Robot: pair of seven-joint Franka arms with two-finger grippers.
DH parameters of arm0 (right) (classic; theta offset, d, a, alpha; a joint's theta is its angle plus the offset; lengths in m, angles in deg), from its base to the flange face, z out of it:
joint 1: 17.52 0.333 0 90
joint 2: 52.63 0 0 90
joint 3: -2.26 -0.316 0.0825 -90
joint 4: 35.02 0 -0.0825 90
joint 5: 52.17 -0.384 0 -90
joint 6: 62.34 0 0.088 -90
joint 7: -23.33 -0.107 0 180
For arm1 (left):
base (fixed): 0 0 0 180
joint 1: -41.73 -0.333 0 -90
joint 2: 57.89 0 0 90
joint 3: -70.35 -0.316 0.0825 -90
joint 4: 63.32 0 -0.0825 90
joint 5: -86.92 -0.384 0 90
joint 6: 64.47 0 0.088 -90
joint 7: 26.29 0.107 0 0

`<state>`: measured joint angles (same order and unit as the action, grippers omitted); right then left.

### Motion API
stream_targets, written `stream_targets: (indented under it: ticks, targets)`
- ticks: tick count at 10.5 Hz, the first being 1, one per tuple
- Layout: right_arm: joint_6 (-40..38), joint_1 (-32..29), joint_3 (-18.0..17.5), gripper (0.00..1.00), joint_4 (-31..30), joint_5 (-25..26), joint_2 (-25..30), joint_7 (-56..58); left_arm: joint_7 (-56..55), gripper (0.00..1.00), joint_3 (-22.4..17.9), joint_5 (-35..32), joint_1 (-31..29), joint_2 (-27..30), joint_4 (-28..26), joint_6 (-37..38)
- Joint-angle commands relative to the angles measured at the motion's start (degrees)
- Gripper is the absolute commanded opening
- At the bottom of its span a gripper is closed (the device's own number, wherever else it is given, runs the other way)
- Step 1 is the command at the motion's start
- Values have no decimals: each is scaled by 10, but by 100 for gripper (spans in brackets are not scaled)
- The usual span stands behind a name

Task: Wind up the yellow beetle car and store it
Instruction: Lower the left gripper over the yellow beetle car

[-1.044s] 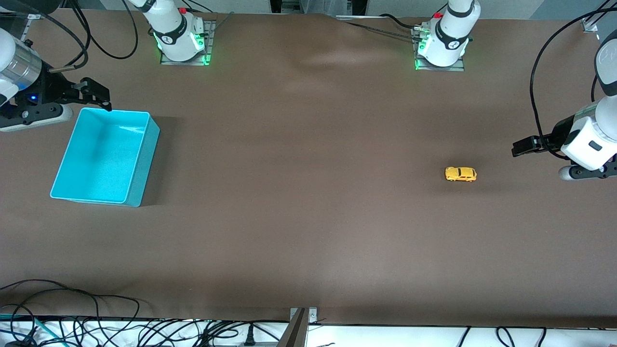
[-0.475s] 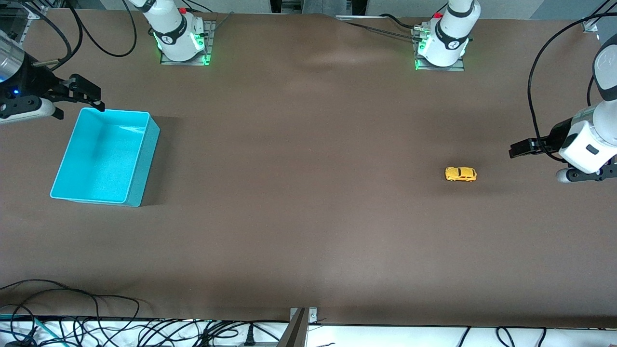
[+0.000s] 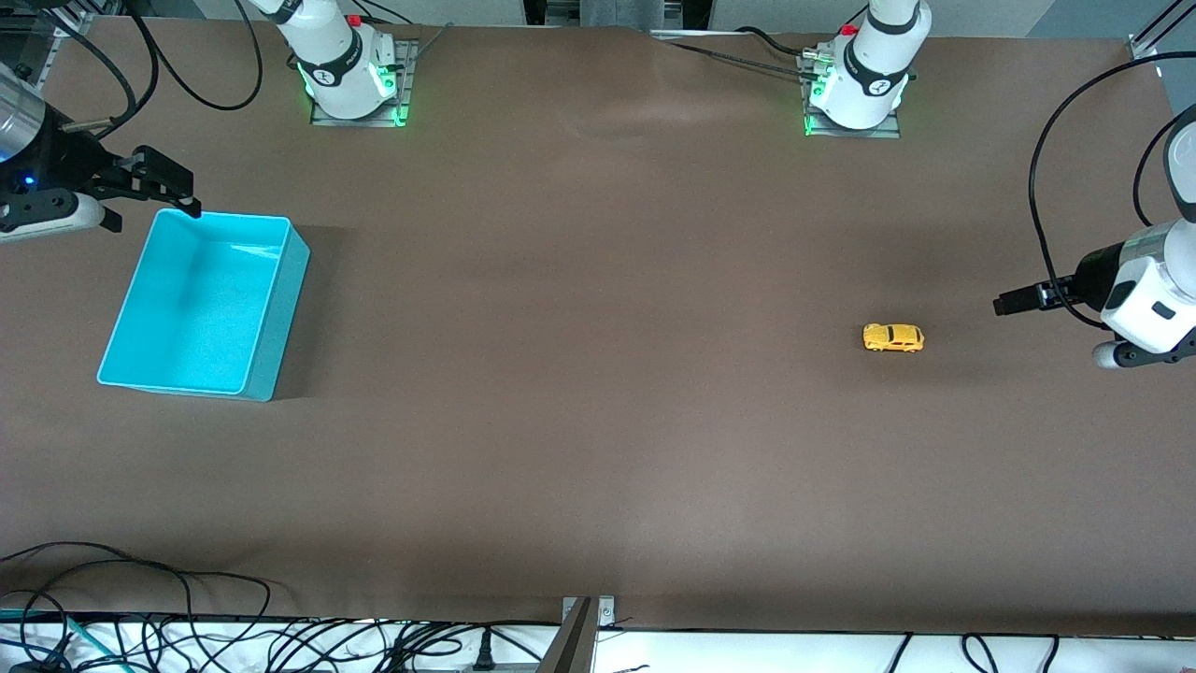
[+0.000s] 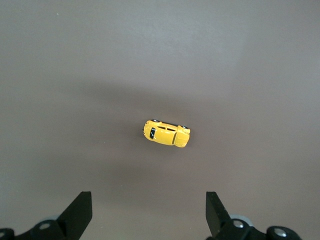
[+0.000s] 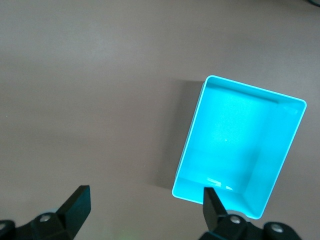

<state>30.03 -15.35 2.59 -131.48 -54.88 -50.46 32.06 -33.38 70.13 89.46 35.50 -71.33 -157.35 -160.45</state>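
The yellow beetle car (image 3: 893,337) stands on its wheels on the brown table toward the left arm's end; it also shows in the left wrist view (image 4: 166,133). My left gripper (image 3: 1004,303) is open and empty, up in the air beside the car toward the table's end, apart from it (image 4: 148,216). The turquoise bin (image 3: 271,308) is empty at the right arm's end and shows in the right wrist view (image 5: 290,135). My right gripper (image 3: 177,187) is open and empty, above the bin's corner nearest the robots' bases (image 5: 146,212).
The two arm bases (image 3: 350,70) (image 3: 858,79) stand along the table edge farthest from the front camera. Cables (image 3: 140,598) and a metal bracket (image 3: 579,631) lie along the edge nearest it.
The left arm has drawn slightly toward its end of the table and its hand has turned. The right gripper has barely moved and is still above the bin's corner. The car has not moved.
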Motion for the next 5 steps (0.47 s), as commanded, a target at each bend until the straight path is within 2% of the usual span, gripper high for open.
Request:
stream_targets:
  ticks: [1,5]
  targets:
    - [30,-1,0,100,-27,-11,7,-4,-63,100,0,13,1,3,-34,-41]
    - [30,-2,1,100,-28,-11,7,2,-382,100,4,8,8,-28,-54,-94]
